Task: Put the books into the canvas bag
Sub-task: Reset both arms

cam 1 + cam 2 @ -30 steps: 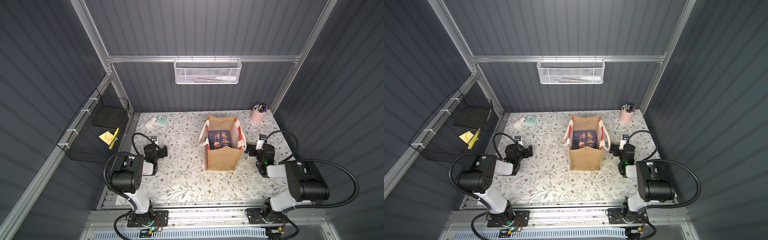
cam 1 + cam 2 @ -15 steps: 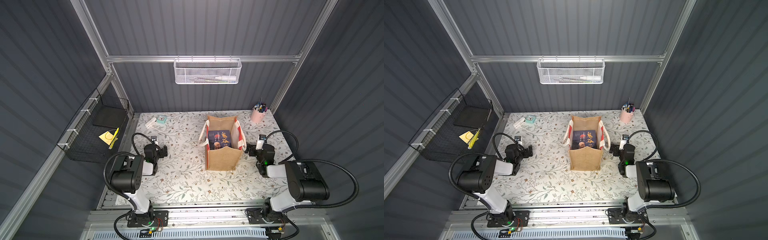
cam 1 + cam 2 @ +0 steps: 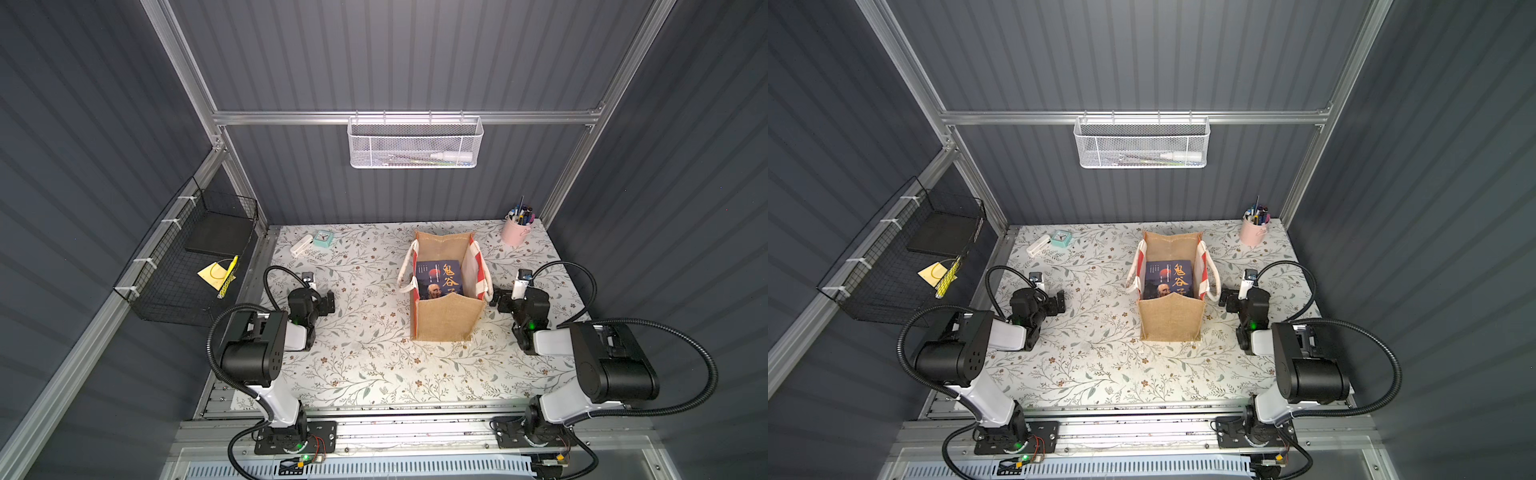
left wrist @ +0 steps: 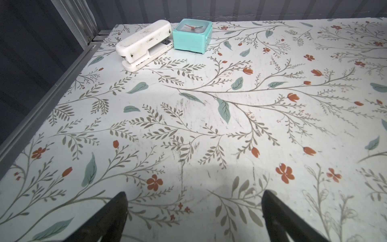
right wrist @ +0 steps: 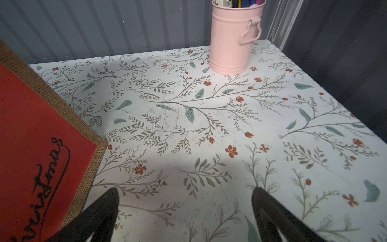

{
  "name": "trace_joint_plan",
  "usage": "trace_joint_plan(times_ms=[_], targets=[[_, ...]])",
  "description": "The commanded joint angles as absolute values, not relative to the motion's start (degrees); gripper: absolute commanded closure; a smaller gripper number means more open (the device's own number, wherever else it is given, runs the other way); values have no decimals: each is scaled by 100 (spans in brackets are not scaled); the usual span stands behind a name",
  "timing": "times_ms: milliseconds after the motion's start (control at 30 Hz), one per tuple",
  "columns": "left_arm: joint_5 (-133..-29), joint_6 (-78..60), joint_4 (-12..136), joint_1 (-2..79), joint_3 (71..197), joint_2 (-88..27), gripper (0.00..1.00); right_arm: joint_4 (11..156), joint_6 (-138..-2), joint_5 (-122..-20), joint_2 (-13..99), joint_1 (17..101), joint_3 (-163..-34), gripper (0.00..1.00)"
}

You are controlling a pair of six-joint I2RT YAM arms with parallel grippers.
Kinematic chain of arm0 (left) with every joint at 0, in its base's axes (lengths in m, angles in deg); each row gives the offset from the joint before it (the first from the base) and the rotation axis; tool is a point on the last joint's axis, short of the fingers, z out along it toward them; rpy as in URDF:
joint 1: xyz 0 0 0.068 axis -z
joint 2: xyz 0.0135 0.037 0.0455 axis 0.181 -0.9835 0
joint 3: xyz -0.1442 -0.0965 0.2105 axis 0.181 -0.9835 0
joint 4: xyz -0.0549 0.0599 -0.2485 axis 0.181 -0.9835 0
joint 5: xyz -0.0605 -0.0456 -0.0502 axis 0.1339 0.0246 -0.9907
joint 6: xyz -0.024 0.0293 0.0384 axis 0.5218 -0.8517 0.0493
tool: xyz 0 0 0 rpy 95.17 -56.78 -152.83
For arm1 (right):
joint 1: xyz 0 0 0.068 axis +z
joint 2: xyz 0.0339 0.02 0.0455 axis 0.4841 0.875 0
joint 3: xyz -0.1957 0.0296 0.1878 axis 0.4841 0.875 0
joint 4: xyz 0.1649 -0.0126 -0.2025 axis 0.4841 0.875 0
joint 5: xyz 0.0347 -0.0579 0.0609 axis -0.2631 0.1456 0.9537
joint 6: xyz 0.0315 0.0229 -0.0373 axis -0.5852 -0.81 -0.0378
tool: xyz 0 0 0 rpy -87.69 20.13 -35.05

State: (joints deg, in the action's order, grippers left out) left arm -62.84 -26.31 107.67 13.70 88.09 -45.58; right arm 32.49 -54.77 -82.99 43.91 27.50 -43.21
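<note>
Though only top views show the bagged book (image 3: 438, 276), left gripper (image 4: 193, 192) and right gripper (image 5: 185, 189) gape — empty.

My left arm (image 3: 266, 345) sits folded low, elbow back, wrist stretched forward. My left gripper (image 4: 193, 196) has its jaws spread wide and holds nothing. My right arm (image 3: 590, 357) mirrors that pose on the other side. My right gripper (image 5: 185, 191) gapes just as wide, empty too.

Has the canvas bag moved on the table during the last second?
No. The canvas bag stands as far from the pink pen cup as before.
</note>
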Motion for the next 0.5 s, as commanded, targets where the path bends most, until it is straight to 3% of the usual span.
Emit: trace_joint_plan(times_ms=[0,467], targets=[[-6323,-2733,10823,1333,8852,-4510,0,3242,-5400,-8338,4335,2764,-4399,1],[-6323,-2731,10823,1333,8851,-4505,1,3327,-5178,-8287,4351,2906,-4451,1]])
